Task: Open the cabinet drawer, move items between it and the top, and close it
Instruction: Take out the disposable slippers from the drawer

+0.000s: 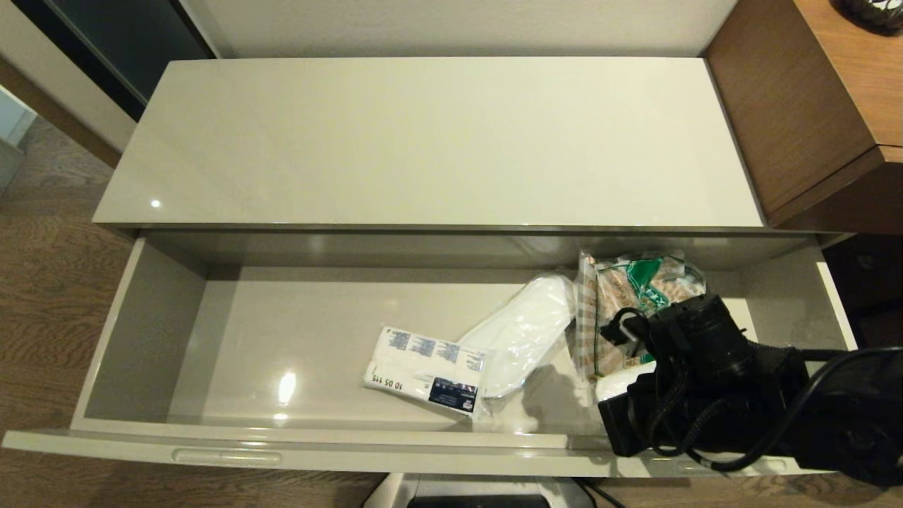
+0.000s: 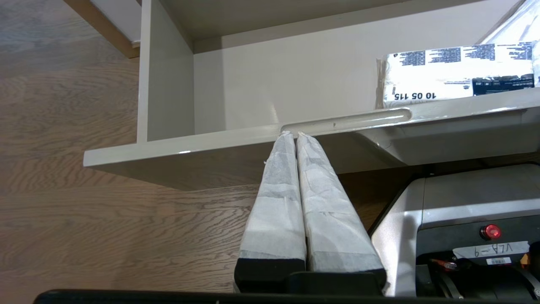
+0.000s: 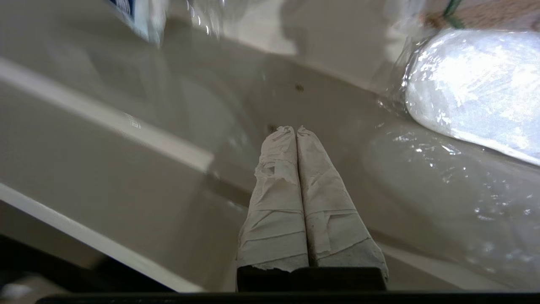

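The cabinet drawer (image 1: 141, 331) stands pulled fully out below the bare glossy top (image 1: 437, 141). On its floor lie the tissue packet (image 1: 425, 370) and, leaning over it, the wrapped white slipper (image 1: 525, 331). My right arm (image 1: 705, 374) reaches down into the drawer's right front part; its fingers are hidden in the head view. In the right wrist view the right gripper (image 3: 296, 128) is shut and empty just above the drawer floor, beside a plastic-wrapped white slipper (image 3: 476, 84). My left gripper (image 2: 295, 134) is shut and empty, tips at the end of the left slot handle (image 2: 346, 119).
A clear bag with a green and tan pattern (image 1: 635, 296) leans at the drawer's back right. Taller brown wood-grain furniture (image 1: 811, 99) stands to the right of the cabinet. The robot's base (image 2: 464, 219) sits below the drawer front, on the wooden floor (image 2: 84, 126).
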Controlling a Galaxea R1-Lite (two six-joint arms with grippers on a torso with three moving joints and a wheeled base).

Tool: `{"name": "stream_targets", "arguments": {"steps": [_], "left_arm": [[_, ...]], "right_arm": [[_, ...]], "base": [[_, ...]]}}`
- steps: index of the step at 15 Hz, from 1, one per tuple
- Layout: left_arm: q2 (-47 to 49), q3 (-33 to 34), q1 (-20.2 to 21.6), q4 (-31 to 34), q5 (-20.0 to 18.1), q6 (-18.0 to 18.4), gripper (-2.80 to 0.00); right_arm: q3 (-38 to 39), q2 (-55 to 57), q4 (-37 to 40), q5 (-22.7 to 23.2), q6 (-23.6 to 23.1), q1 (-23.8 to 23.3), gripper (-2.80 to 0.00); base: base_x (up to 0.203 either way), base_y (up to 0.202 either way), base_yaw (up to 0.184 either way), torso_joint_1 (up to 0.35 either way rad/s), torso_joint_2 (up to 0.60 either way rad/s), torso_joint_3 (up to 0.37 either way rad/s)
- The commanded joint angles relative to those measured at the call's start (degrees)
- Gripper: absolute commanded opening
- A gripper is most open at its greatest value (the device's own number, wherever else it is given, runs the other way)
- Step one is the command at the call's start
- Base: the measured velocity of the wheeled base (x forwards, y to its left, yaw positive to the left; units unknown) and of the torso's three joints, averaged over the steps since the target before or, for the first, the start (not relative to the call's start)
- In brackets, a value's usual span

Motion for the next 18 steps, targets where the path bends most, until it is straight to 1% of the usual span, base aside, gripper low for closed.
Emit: {"name": "stream_targets", "arguments": {"steps": [1, 3, 5, 6, 7, 9, 10, 11, 13, 15, 17, 18], "left_arm": [[0.09, 0.0, -0.02, -0.04, 0.02, 0.08, -2.8], [0.09, 0.0, -0.02, -0.04, 0.02, 0.08, -2.8], [0.09, 0.0, -0.02, -0.04, 0.02, 0.08, -2.8], [0.09, 0.0, -0.02, -0.04, 0.02, 0.08, -2.8], [0.09, 0.0, -0.02, -0.04, 0.02, 0.08, -2.8], [0.09, 0.0, -0.02, -0.04, 0.02, 0.08, -2.8], [0.09, 0.0, -0.02, -0.04, 0.02, 0.08, -2.8], [0.09, 0.0, -0.02, -0.04, 0.02, 0.08, -2.8], [0.09, 0.0, -0.02, -0.04, 0.02, 0.08, -2.8], [0.09, 0.0, -0.02, -0.04, 0.02, 0.08, -2.8], [0.09, 0.0, -0.02, -0.04, 0.02, 0.08, -2.8], [0.09, 0.0, -0.02, -0.04, 0.02, 0.08, -2.8]], "right_arm": [[-4.48, 0.18, 3.29, 2.41, 3.08, -4.27, -2.8], [-7.94, 3.62, 4.09, 2.88, 6.15, -6.81, -2.8], [-10.32, 6.26, 4.7, 2.11, 9.71, -7.58, -2.8], [-10.51, 6.93, 4.68, 0.62, 10.04, -7.65, -2.8], [-10.8, 8.47, 4.69, -4.14, 10.54, -7.71, -2.8], [-9.98, 9.09, 4.91, -7.79, 12.07, -7.76, -2.8], [-9.22, 8.47, 5.25, -7.93, 12.56, -8.22, -2.8], [-8.21, 7.06, 5.53, -7.61, 12.79, -9.2, -2.8], [-7.73, 6.59, 5.68, -7.22, 12.87, -9.73, -2.8], [-5.85, 2.52, 6.04, -3.85, 12.57, -11.51, -2.8], [-4.7, -0.24, 6.98, 0.53, 11.91, -14.61, -2.8], [-4.7, -0.24, 6.98, 0.53, 11.91, -14.62, -2.8]], "base": [[0.0, 0.0, 0.0, 0.0, 0.0, 0.0], [0.0, 0.0, 0.0, 0.0, 0.0, 0.0], [0.0, 0.0, 0.0, 0.0, 0.0, 0.0], [0.0, 0.0, 0.0, 0.0, 0.0, 0.0], [0.0, 0.0, 0.0, 0.0, 0.0, 0.0], [0.0, 0.0, 0.0, 0.0, 0.0, 0.0], [0.0, 0.0, 0.0, 0.0, 0.0, 0.0], [0.0, 0.0, 0.0, 0.0, 0.0, 0.0], [0.0, 0.0, 0.0, 0.0, 0.0, 0.0], [0.0, 0.0, 0.0, 0.0, 0.0, 0.0], [0.0, 0.0, 0.0, 0.0, 0.0, 0.0], [0.0, 0.0, 0.0, 0.0, 0.0, 0.0]]}}
